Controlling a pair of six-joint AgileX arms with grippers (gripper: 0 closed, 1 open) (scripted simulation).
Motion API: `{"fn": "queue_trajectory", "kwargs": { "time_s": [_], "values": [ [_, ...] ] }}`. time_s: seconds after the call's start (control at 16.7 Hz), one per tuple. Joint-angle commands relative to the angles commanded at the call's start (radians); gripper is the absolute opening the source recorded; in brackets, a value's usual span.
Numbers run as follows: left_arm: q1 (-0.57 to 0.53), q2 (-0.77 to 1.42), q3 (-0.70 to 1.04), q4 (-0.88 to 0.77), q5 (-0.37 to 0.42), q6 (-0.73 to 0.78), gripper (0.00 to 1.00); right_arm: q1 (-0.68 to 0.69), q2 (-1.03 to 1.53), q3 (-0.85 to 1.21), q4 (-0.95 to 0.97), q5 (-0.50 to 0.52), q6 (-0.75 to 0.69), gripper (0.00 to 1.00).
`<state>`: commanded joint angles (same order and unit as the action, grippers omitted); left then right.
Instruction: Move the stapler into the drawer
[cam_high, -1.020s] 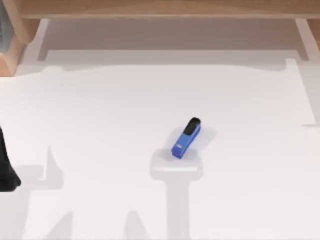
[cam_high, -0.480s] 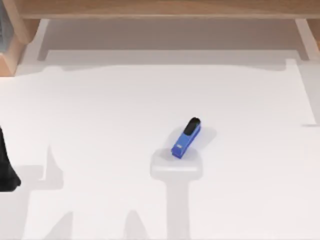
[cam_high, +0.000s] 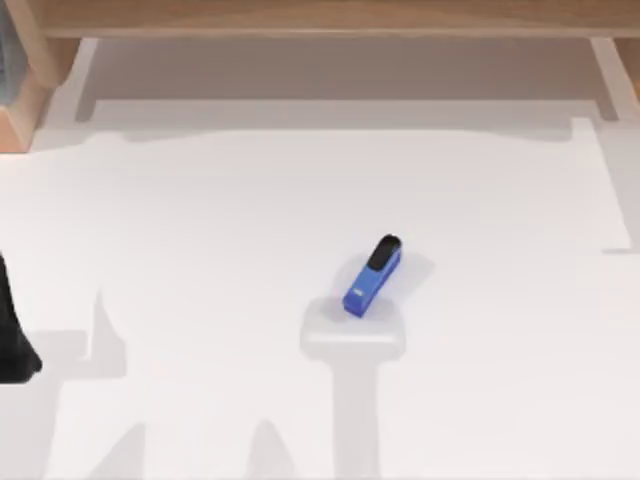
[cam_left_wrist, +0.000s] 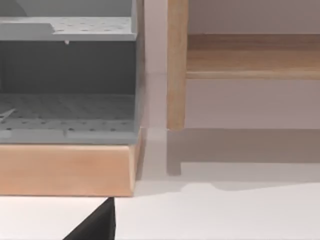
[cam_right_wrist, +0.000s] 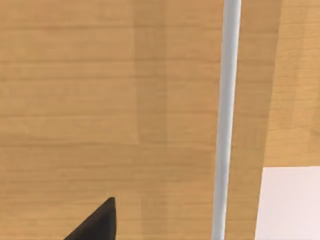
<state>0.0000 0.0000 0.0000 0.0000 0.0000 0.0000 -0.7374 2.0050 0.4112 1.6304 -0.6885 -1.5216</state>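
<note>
Blue and small, the stapler (cam_high: 372, 277) lies on the white table (cam_high: 200, 230) a little right of centre in the top view, tilted so its rounded black end points up and to the right. Nothing touches it. Across the last second it has not shifted at all, and nothing else on the table has moved either, so I judge the task has not really begun: the stapler is not yet picked up.

At the left edge of the top view, level with the stapler but well apart from it, a dark part of my left arm (cam_high: 12, 340) sits at the table's border, in the same place as a second ago. In the left wrist view a black fingertip (cam_left_wrist: 97, 225) shows at the lower edge, and I cannot tell whether those jaws are released or clenched.

Farther back, that same view looks at a wooden cabinet (cam_left_wrist: 65, 170) with grey perforated shelves (cam_left_wrist: 65, 30) inside it.

The right wrist view has a black fingertip (cam_right_wrist: 97, 222) before a wooden panel (cam_right_wrist: 100, 100) crossed by a pale grey bar (cam_right_wrist: 226, 120); that gripper's state is equally unclear to me.

Farthest in the top view, a wooden edge (cam_high: 320, 18) runs along the back of the table. I cannot make out which part is the drawer.
</note>
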Motion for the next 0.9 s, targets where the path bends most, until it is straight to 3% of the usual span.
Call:
{"fn": "queue_trajectory", "kwargs": {
  "time_s": [0.18,0.42,0.66,0.9],
  "values": [
    [0.0,0.0,0.0,0.0,0.0,0.0,1.0,0.073,-0.073,-0.042,-0.033,0.034,0.1,1.0],
    [0.0,0.0,0.0,0.0,0.0,0.0,1.0,0.293,-0.131,-0.039,-0.109,0.04,0.361,1.0],
    [0.0,0.0,0.0,0.0,0.0,0.0,1.0,0.626,-0.093,0.059,-0.271,0.032,0.766,1.0],
    [0.0,0.0,0.0,0.0,0.0,0.0,1.0,0.943,-0.019,0.18,-0.592,0.027,1.272,1.0]
  ]
}}
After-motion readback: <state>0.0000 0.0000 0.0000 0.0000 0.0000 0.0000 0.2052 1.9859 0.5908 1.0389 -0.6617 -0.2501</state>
